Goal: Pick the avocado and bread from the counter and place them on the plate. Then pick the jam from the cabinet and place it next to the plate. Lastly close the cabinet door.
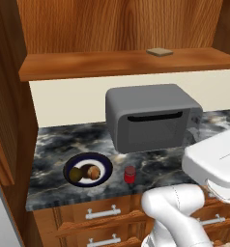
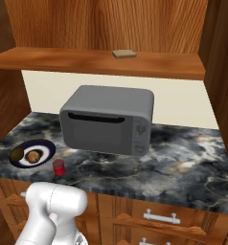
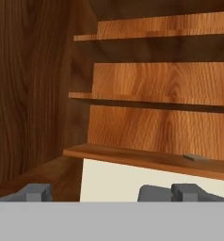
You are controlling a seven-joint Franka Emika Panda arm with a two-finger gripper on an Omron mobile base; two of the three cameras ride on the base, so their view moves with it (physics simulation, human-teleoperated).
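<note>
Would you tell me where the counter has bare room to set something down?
The counter is bare right of the microwave up to the side wall. Left of it is crowded: the plate holding avocado and bread, with the jam beside it.

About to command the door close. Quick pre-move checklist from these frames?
1. Avocado on plate: ok.
2. Bread on plate: ok.
3. Jam on counter beside plate, upright: ok.
4. End effector open, holding nothing: ok.
5. Cabinet open, shelves exposed: door not closed, not ok.
6. Door handle position: cannot tell.
</note>
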